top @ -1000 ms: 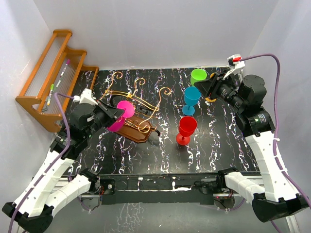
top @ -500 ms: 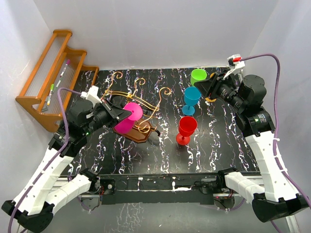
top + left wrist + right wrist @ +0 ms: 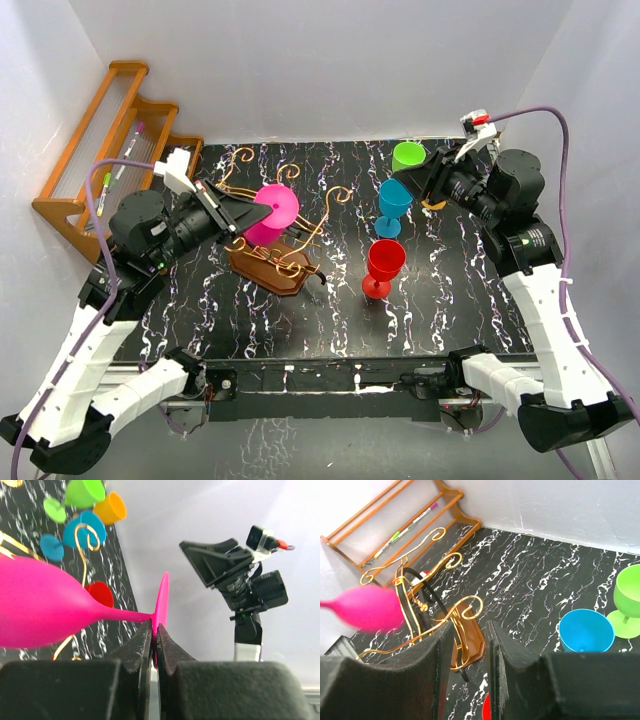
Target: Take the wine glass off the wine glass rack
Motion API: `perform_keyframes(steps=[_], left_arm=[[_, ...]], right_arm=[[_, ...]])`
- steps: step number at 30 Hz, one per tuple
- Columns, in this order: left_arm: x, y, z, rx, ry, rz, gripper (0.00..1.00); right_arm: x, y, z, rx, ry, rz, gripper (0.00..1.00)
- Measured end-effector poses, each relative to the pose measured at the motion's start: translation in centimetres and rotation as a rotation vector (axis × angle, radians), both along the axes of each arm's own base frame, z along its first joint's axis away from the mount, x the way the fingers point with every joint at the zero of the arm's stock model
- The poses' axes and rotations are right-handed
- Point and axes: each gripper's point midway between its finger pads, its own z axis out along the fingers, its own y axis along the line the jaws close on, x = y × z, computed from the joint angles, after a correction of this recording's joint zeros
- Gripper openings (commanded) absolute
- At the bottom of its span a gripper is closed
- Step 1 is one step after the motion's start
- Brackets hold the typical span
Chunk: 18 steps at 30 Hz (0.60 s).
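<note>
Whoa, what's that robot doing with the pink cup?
The left pincer is shut on the foot of a pink plastic wine glass, holding it upside down in the air beside the curly golden wire rack. The right pincer hangs open, holding nothing, near the blue plastic glass.

No text, label, brand, number or sign is legible in any of my views. Pink plastic wine glass [image 3: 272, 210]: plain, no print I can make out. Marker pens [image 3: 420, 516] on the orange-brown wooden stepped shelf [image 3: 125, 72]: too small to tell if they have any lettering.
</note>
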Motion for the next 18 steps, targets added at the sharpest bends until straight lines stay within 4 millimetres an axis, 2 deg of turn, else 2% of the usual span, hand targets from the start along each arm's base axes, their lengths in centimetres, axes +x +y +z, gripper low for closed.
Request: perform_keyframes(steps=[4,9,14,16,18], left_arm=[[0.5,-0.3,2.4,-0.004,-0.069,-0.007,0.00],[1.6,-1.6,5.1,-0.008,-0.185,-0.059,0.00],[3.3,-5.1,7.4,-0.004,-0.311,-0.211,0.00],[4.1,-6.8,7.4,-0.004,-0.339,-0.291,0.00],[4.8,-8.5,6.6,-0.002,-0.346,-0.374,0.00]], right_arm=[[-0.6,0.6,0.2,0.004,-0.003,0.049,0.36],[-2.5,2.4,0.9,0.019,-0.016,0.200,0.50],[-5.7,5.1,1.8,0.072,-0.011,0.484,0.51],[-6.8,5.8,2.3,0.100,-0.006,0.582,0.51],[-7.8,6.1,2.9,0.119,-0.009,0.653,0.52]])
